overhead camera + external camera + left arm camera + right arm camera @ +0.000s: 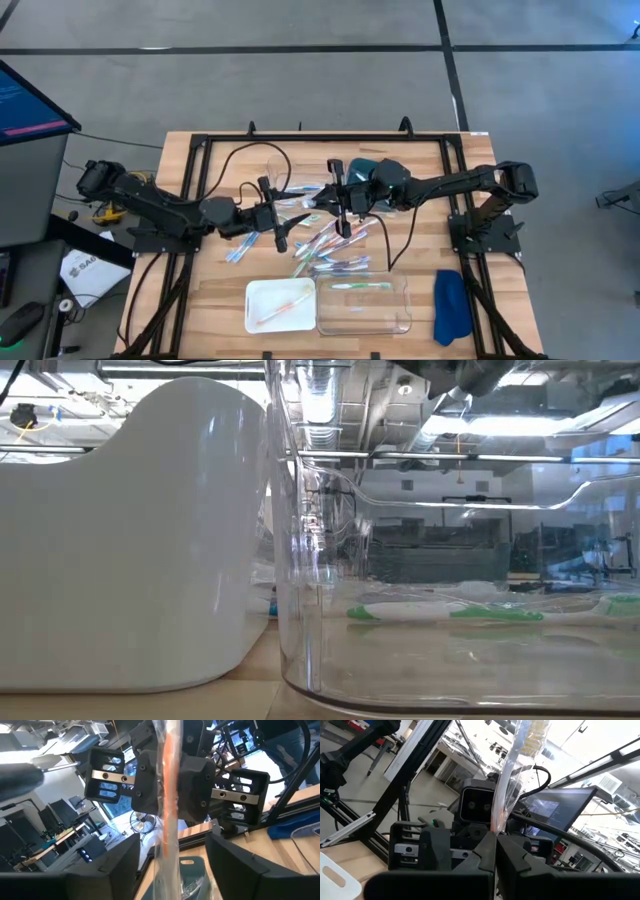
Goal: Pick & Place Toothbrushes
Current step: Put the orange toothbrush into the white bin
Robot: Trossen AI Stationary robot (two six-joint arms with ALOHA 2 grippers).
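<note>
Above the middle of the wooden table, the left gripper and right gripper face each other over the scattered toothbrushes. The right gripper's fingers are clenched on a wrapped orange toothbrush; the left appears released around it, though its fingertips are poorly seen. One brush lies in the white tray, a green one in the clear tray.

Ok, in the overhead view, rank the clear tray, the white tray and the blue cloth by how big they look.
Largest to smallest in the high view:
1. clear tray
2. white tray, somewhat smaller
3. blue cloth, a narrow strip, clearly the smallest
All lie flat on the table, so nearness hardly skews this.
</note>
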